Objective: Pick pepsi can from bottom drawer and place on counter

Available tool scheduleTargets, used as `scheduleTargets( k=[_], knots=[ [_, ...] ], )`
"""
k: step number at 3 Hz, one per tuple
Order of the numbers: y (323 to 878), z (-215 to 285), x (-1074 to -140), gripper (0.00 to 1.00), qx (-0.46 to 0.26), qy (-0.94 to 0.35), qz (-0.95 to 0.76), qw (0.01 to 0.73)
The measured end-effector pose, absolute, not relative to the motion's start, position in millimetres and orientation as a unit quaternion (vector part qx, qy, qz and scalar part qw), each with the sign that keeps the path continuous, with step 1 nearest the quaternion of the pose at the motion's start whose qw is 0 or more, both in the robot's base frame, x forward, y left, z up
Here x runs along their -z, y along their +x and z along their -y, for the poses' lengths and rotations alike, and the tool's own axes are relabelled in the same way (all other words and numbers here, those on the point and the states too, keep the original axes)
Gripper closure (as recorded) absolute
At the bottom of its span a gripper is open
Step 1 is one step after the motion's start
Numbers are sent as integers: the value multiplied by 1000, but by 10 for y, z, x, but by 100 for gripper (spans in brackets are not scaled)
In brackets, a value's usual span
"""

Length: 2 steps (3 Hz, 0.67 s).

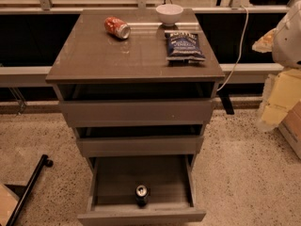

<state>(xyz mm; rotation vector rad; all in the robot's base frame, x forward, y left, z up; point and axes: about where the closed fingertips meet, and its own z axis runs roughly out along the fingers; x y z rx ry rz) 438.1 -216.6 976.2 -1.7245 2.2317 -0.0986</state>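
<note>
The pepsi can (pixel 141 195) stands upright in the bottom drawer (pixel 141 215), near the middle of its front panel, silver top and pull tab facing up. The bottom drawer is pulled open toward me. The counter (pixel 117 55) is the glossy grey-brown top of the cabinet above it. My open right gripper, a white rounded body (pixel 288 36), shows at the right edge, well away from the can.
On the counter lie a dented red-orange can (pixel 117 27) at the back left, a white bowl (pixel 169 13) at the back, and a dark blue chip bag (pixel 184 46) at the right. The two upper drawers (pixel 136 112) stand slightly open. Boxes (pixel 282 102) stand at the right, a black pole (pixel 28 187) at the lower left.
</note>
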Motion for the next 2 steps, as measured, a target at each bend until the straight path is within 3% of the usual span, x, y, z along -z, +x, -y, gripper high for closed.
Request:
scheduleTargets(
  k=[2],
  knots=[
    [4430,2106,-9616,0,31,-604,-778,170]
  ],
)
